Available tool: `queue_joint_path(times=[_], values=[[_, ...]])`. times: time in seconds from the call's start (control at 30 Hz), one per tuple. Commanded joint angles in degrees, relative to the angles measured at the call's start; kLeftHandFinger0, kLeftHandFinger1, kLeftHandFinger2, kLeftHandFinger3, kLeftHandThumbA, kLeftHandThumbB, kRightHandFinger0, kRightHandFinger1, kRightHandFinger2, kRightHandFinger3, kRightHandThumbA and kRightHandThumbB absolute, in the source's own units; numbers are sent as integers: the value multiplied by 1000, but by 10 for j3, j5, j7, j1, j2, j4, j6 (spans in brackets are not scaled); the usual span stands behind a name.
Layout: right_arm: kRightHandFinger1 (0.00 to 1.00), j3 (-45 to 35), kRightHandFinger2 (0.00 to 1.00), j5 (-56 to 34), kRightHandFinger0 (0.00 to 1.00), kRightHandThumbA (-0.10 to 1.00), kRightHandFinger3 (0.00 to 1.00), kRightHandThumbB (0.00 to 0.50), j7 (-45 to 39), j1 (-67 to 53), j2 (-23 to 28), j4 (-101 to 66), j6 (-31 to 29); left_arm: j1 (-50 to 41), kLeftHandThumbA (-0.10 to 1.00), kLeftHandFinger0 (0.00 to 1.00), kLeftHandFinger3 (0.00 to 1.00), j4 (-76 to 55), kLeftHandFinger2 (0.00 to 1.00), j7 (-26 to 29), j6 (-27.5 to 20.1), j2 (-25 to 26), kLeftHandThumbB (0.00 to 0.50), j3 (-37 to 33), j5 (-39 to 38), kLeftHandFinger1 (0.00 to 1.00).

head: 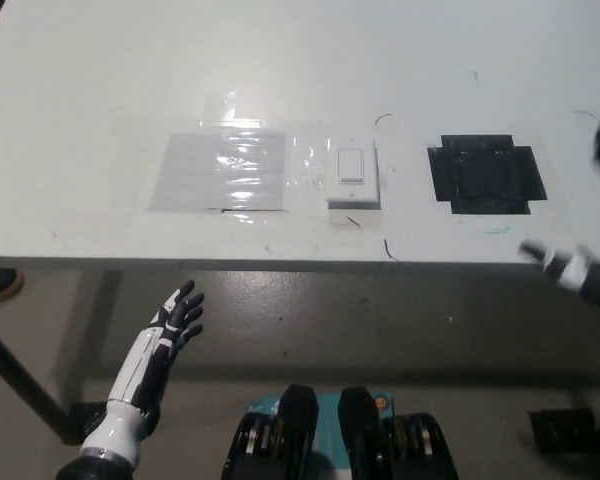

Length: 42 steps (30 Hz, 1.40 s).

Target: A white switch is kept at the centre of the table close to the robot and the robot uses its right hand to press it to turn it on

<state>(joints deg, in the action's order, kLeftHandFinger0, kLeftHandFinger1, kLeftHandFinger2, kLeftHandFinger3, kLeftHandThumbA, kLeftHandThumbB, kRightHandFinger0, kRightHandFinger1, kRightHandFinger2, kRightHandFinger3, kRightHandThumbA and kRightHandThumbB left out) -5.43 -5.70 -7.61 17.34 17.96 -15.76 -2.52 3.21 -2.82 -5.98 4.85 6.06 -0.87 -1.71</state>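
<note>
A white switch [352, 174] with a rocker in its middle lies on the white table [300, 70], near the front edge at the centre. My black right hand [578, 262] shows blurred at the far right edge, over the table's front right corner, well to the right of the switch; its fingers are too blurred to read. My white left hand [176, 318] rests below the table's front edge at the lower left, open, fingers spread, holding nothing.
A patch of clear glossy tape [225, 168] lies left of the switch. A black taped square [485, 173] lies right of it. The table's front edge [280, 263] runs across the picture; floor shows below it. A dark table leg [20, 385] stands at lower left.
</note>
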Motion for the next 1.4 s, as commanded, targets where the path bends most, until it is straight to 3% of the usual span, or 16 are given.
queue_joint_path(times=[0.0,0.13,0.17,0.27,0.37,0.4,0.5,0.53,0.77,0.83,0.9,1.1,1.37], values=[[1000,60,1000,7,1000,1000,1000,196,-120,218,129,-45,192,8,945,1000,1000,-24,1000,-2,-5,-1,0,-1,-2,1000],[1000,137,1000,43,1000,1000,1000,270,-174,333,143,44,233,3,957,1000,1000,-27,1000,0,-5,-2,0,-1,1,1000],[1000,146,1000,44,1000,1000,1000,268,-179,346,142,60,231,3,959,1000,1000,-26,1000,-1,-7,-2,0,-1,-1,1000],[1000,185,1000,48,1000,1000,1000,201,-209,406,129,141,207,2,974,1000,1000,-26,1000,-1,-6,-2,0,-2,1,1000],[1000,221,1000,54,1000,1000,1000,228,-226,445,119,185,234,2,980,1000,1000,-28,1000,0,-2,0,0,-3,5,1000],[1000,228,1000,56,1000,1000,1000,201,-231,452,116,196,229,1,989,1000,1000,-29,1000,0,0,1,1,-4,9,1000],[1000,272,1000,92,1000,1000,1000,254,-248,491,108,256,209,2,989,1000,1000,-33,1000,-1,5,2,0,-5,10,1000],[1000,291,1000,106,1000,1000,1000,246,-253,504,104,279,204,3,987,1000,1000,-32,1000,-1,7,1,11,-4,7,1000],[1000,374,1000,158,1000,1000,1000,245,-254,527,75,380,157,1,988,1000,1000,-28,1000,-1,-4,2,0,-5,10,1000],[1000,391,1000,171,1000,1000,1000,267,-257,530,68,403,134,3,989,1000,1000,-28,1000,-2,-1,2,0,-5,10,1000],[1000,411,1000,192,1000,1000,1000,301,-256,527,60,413,152,2,988,1000,1000,-30,1000,0,5,1,20,-4,10,1000],[1000,440,1000,230,1000,1000,1000,295,-247,523,28,483,125,4,915,1000,1000,-32,1000,-2,7,-1,0,-1,3,1000],[1000,440,1000,256,1000,1000,1000,315,-238,517,-1,553,98,3,932,1000,1000,-37,1000,-4,10,1,0,-5,9,1000]])
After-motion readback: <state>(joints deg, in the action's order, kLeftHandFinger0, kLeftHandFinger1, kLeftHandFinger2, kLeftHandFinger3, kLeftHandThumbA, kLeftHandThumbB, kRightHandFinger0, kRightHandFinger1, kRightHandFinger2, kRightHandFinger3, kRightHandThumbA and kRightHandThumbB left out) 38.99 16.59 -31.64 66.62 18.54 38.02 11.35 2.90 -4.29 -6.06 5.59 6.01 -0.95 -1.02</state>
